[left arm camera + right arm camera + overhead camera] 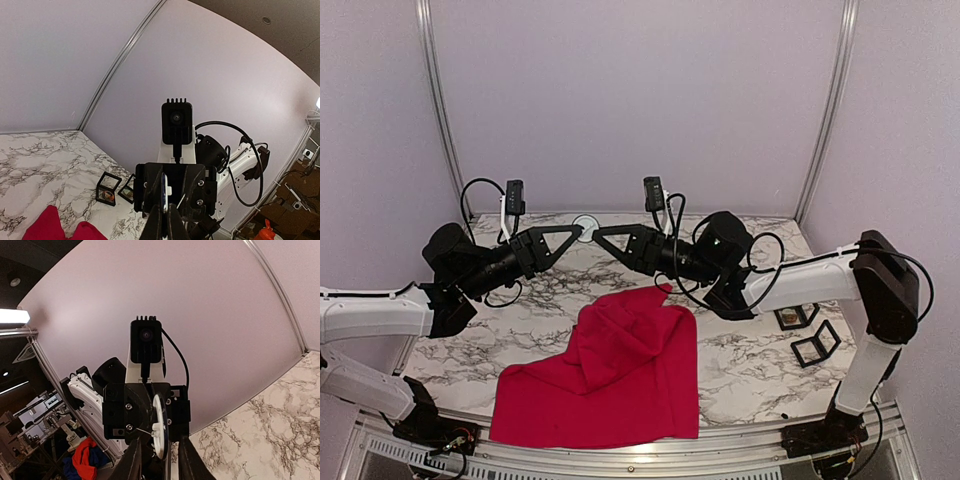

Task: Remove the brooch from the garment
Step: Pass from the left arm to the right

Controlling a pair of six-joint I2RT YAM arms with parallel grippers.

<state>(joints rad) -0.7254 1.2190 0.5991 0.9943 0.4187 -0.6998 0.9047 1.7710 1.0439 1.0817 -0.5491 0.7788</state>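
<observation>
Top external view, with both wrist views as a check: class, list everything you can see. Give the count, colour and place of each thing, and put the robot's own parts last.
garment: one, bright red, crumpled on the near middle of the table.
brooch: one, white round disc, in the air between the two pincer tips, off the garment.
small boxes: two, black-framed, on the table at the right, near the right arm.
table: one, white marble with grey veins, under everything.
left arm: one, white and black, reaching in from the left.
right arm: one, white and black, reaching in from the right.
left pincer: one, black, shut on the brooch.
right pincer: one, black, jaws apart, tips at the brooch.
</observation>
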